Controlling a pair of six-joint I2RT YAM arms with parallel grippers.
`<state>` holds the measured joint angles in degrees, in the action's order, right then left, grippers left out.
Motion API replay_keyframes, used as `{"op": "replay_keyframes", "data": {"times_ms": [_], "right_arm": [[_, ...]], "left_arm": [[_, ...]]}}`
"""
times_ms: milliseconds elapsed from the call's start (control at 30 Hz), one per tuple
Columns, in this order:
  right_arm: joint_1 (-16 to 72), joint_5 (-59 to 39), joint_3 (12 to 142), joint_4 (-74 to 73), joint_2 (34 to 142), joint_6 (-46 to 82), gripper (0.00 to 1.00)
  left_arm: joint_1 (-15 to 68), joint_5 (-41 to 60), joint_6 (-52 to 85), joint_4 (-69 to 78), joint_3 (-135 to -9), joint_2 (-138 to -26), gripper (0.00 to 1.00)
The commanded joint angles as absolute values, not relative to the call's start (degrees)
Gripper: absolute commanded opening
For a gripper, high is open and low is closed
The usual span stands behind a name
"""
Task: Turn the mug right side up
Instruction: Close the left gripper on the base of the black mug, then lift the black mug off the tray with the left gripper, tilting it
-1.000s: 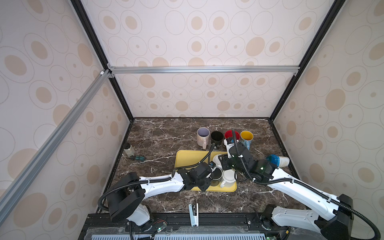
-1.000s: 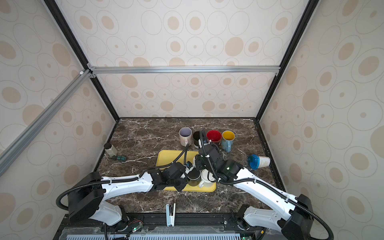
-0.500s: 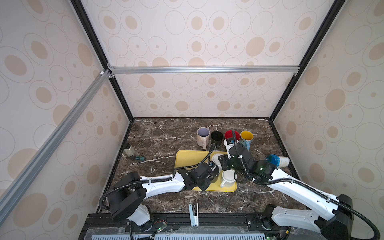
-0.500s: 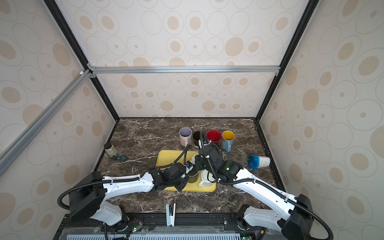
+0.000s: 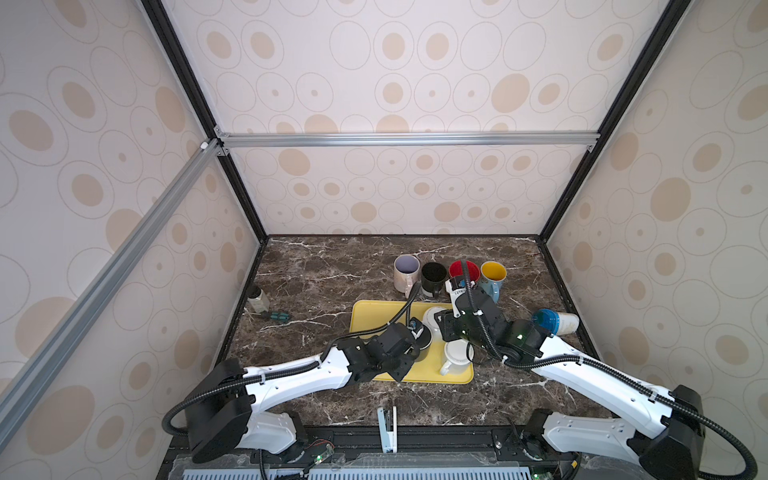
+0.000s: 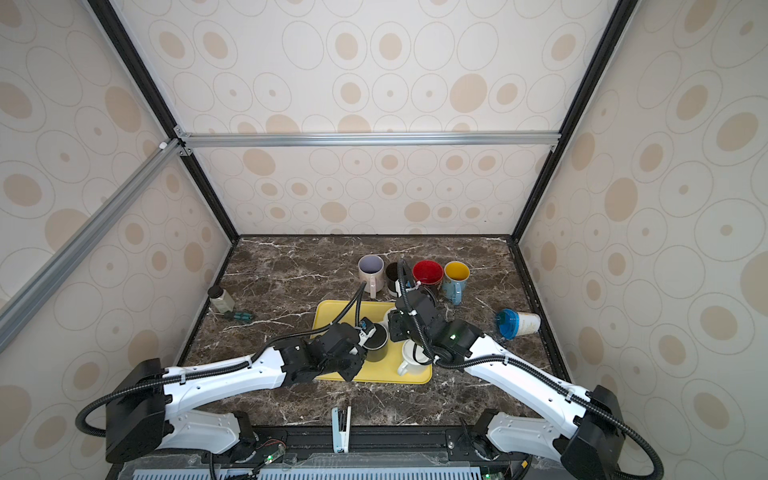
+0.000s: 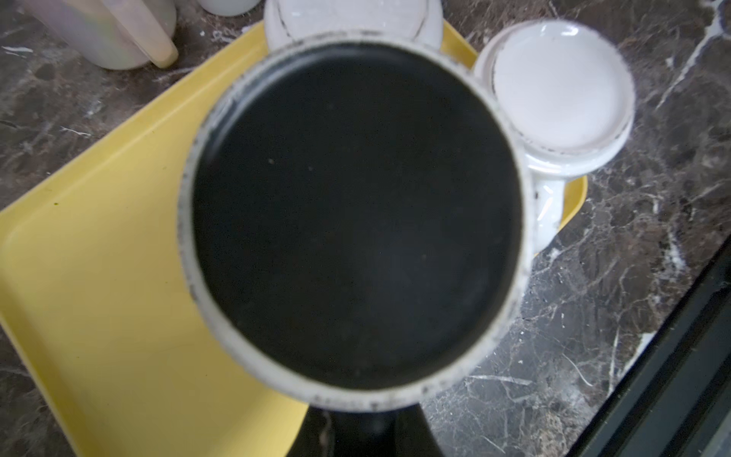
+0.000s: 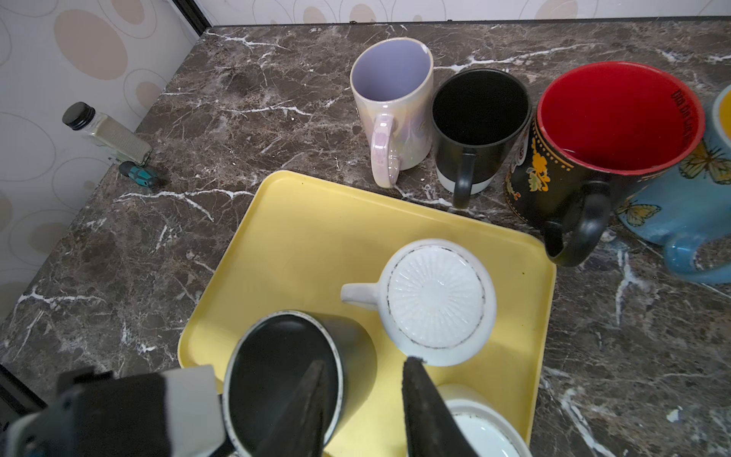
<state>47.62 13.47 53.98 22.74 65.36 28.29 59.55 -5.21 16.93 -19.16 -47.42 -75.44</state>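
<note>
A black mug (image 5: pixel 422 345) (image 6: pixel 376 343) is held base up above the yellow tray (image 5: pixel 374 318) (image 8: pixel 316 221). Its white-rimmed black base (image 7: pixel 352 213) fills the left wrist view. My left gripper (image 5: pixel 409 334) (image 7: pixel 364 431) is shut on the mug from its near-left side, and the grip point is hidden under the mug. My right gripper (image 8: pixel 366 362) (image 5: pixel 442 328) hovers open just above, one finger (image 8: pixel 312 395) over the black mug's base (image 8: pixel 277 376) and the other over the tray, with nothing between them.
Two upside-down white mugs (image 8: pixel 437 302) (image 5: pixel 457 357) crowd the tray's right side. Several upright mugs (image 5: pixel 434 276) line the back. A blue-lidded cup (image 5: pixel 555 322) lies at right. A bottle (image 5: pixel 257 297) and screwdriver (image 5: pixel 276 316) sit at left.
My left gripper has closed on the black mug, which has been lifted off the tray and moved slightly left and back. The right gripper has stayed almost in place above it.
</note>
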Motion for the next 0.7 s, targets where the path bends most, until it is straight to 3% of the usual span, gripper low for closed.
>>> {"op": "replay_keyframes", "data": {"times_ms": [0, 333, 667], "right_arm": [[48.1, 13.76, 53.79, 23.07, 64.39, 29.51, 0.35], [48.11, 18.23, 53.84, 24.52, 66.63, 32.21, 0.36], [48.11, 17.54, 47.82, 17.59, 62.79, 30.03, 0.45]], "left_arm": [[59.77, -9.92, 16.38, -20.83, -51.66, -72.23, 0.0], [59.5, -15.77, 14.85, -23.42, -56.14, -70.0, 0.0], [56.37, -15.78, 14.45, -22.64, -58.52, -69.88, 0.0]]}}
